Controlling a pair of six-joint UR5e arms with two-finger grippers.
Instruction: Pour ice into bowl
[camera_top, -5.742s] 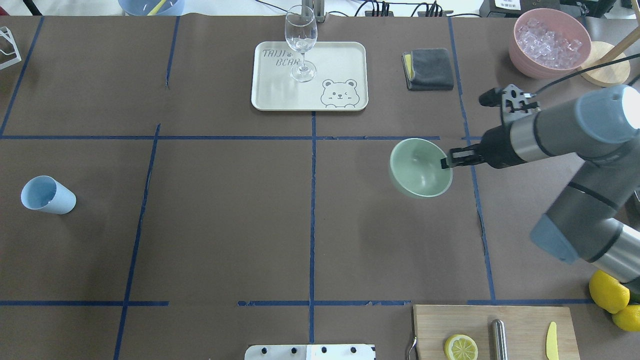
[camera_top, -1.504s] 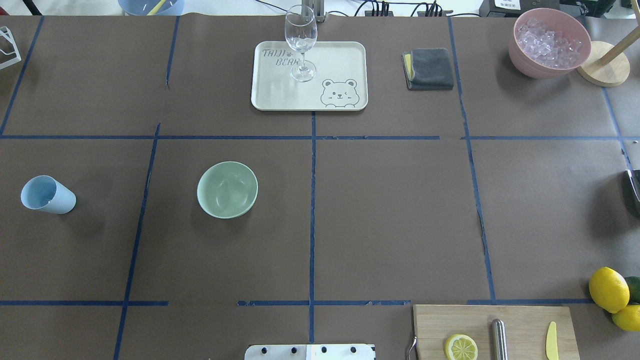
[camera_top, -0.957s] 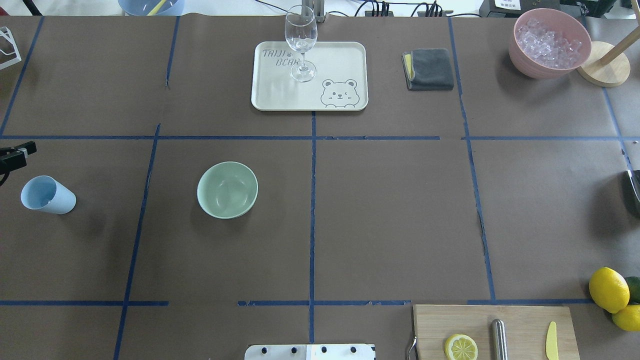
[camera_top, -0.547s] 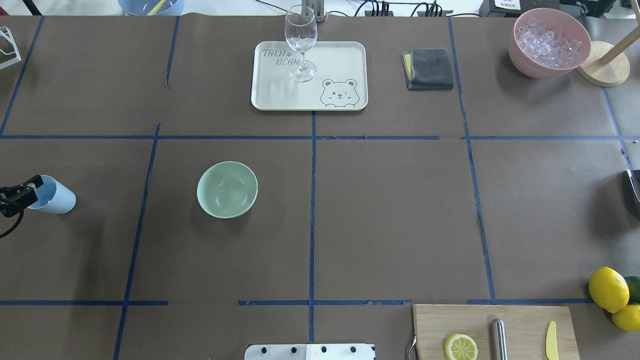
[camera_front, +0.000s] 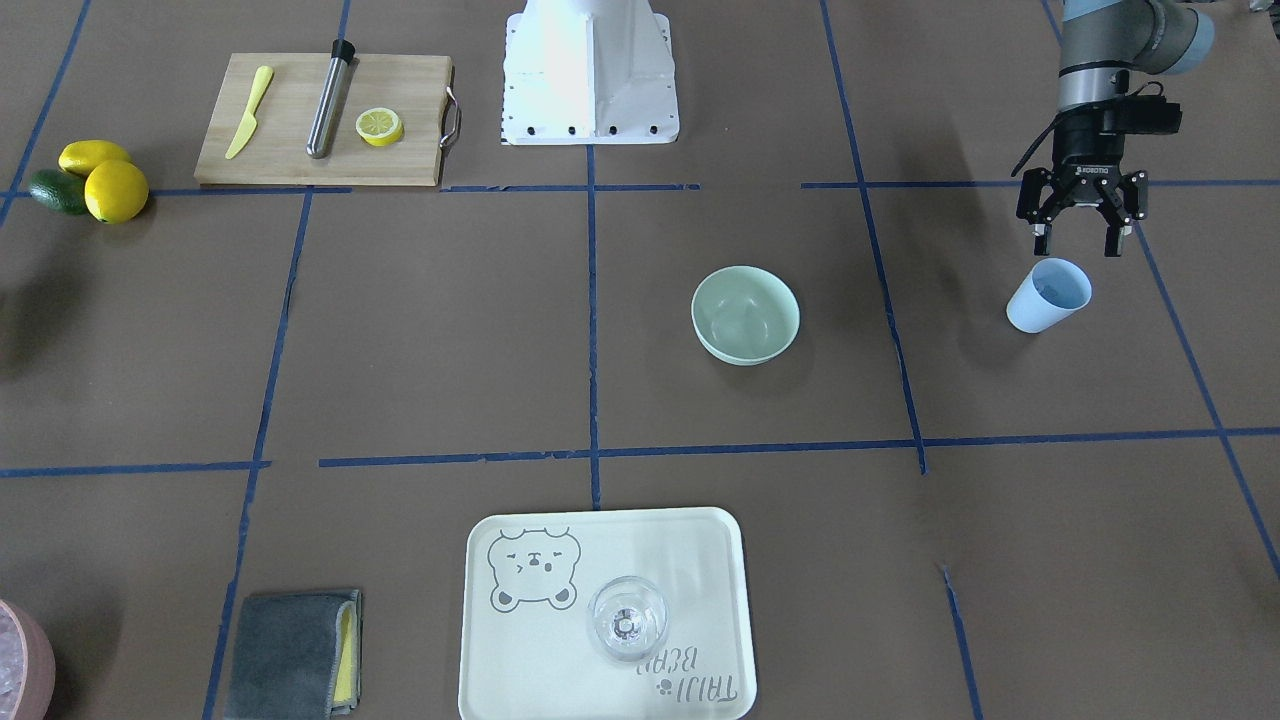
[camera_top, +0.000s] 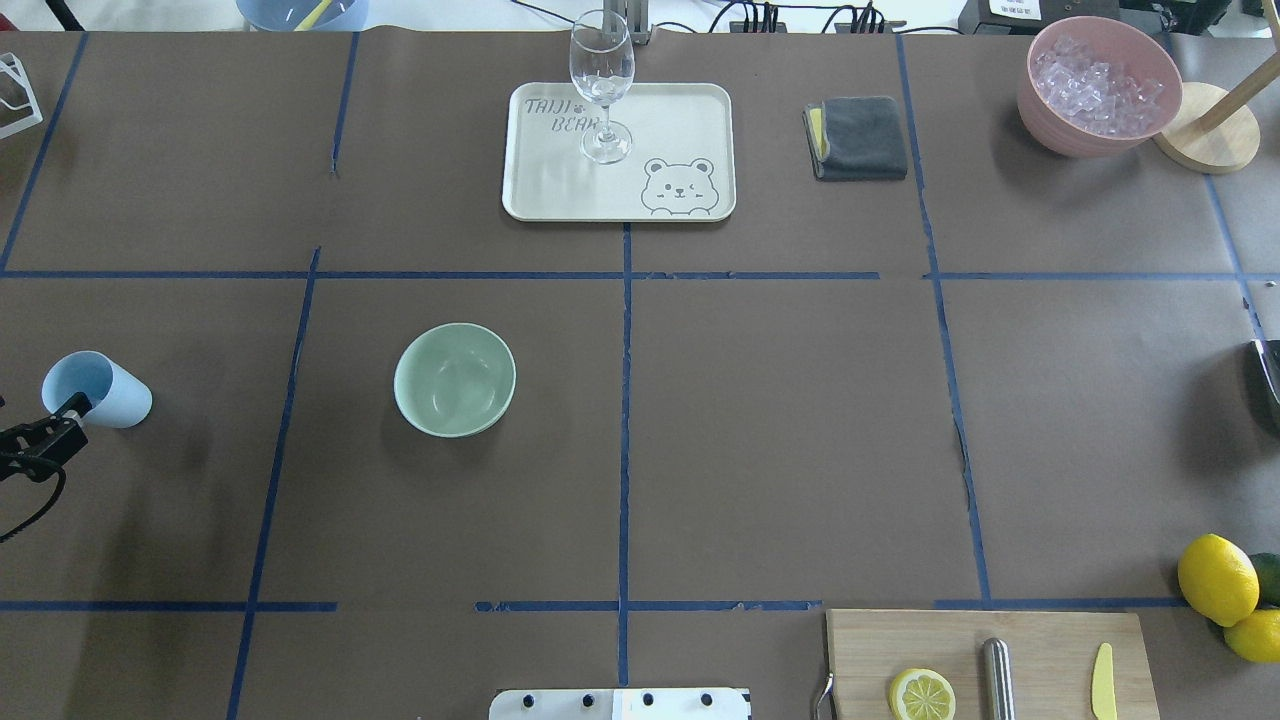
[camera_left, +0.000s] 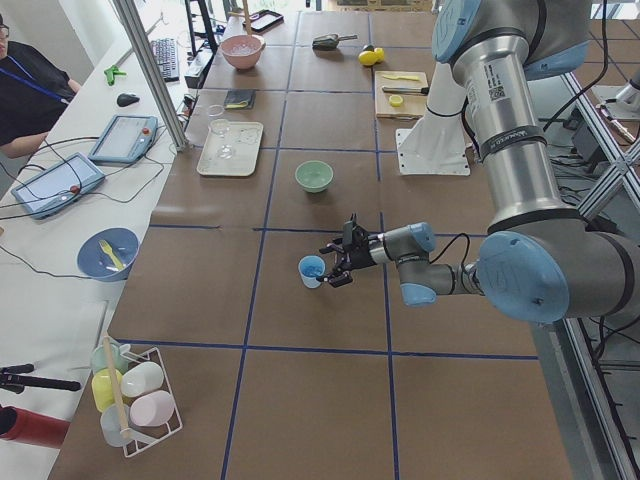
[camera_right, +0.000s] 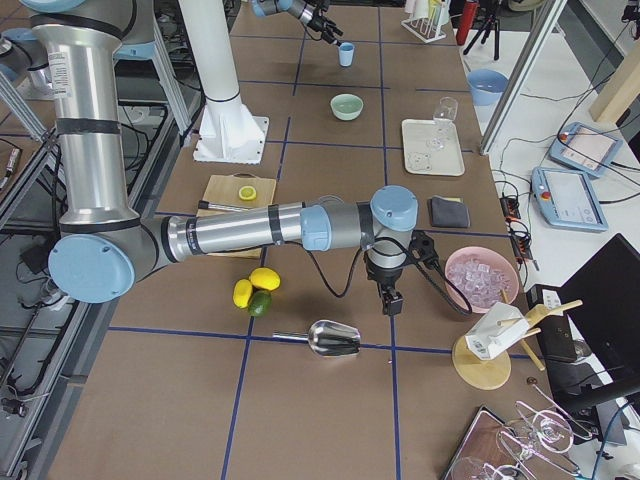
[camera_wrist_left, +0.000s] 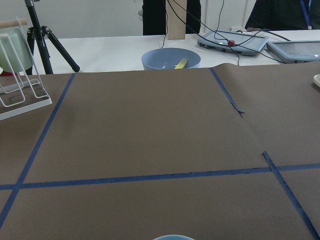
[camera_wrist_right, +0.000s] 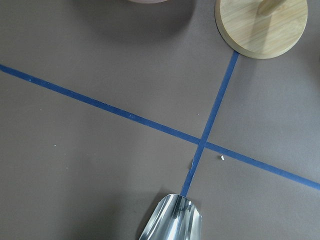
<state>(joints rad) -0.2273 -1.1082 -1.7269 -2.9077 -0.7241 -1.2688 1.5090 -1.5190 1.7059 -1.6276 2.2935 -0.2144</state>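
**Front-facing view.** The left pincer (camera_front: 1076, 245) is spread wide and empty. It sits just on the robot's side of the blue cup (camera_front: 1048, 295) and is not yet around it. The bowl (camera_front: 745, 314) stands upright and empty on the surface (camera_front: 450, 330), well apart from the cup.

**Overhead view.** Over the last second the left pincer has come in from the edge and passed the cup's mouth to its near side. The bowl has not moved. Judgement: the bowl is placed and the cup grasp is the step in hand. Ice (camera_top: 1098, 85) shows only in the pink container (camera_top: 1045, 120) at the far corner. The cup's contents cannot be made out.

**Left view.** The pincer's fingers slant down toward the cup, close beside it.

**Right view.** The right pincer (camera_right: 390, 300) hangs near the pink container. It is wide open.

**Left wrist view.** Only the cup's rim shows, at the bottom edge.
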